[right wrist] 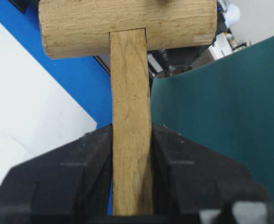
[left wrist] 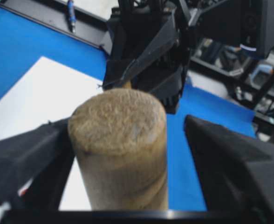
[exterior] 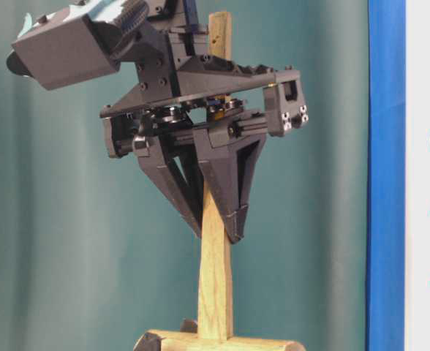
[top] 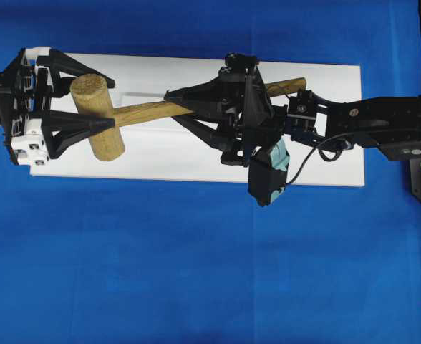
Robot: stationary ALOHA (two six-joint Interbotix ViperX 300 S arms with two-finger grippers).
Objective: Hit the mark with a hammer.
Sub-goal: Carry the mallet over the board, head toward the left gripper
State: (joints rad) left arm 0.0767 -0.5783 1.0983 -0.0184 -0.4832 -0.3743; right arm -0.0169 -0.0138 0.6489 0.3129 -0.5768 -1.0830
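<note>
White board on blue cloth; right tool clamps hammer handle; left tool apart, straddling head.

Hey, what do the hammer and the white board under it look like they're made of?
The light-wood mallet with a thick cylindrical head looks like unfinished pale wood: grain lines run along the slim handle and the head's end face is rough and fibrous, with no gloss. The flat white rectangular board looks smooth and matte, perhaps foam board or plastic; the pictures cannot settle which.
</note>
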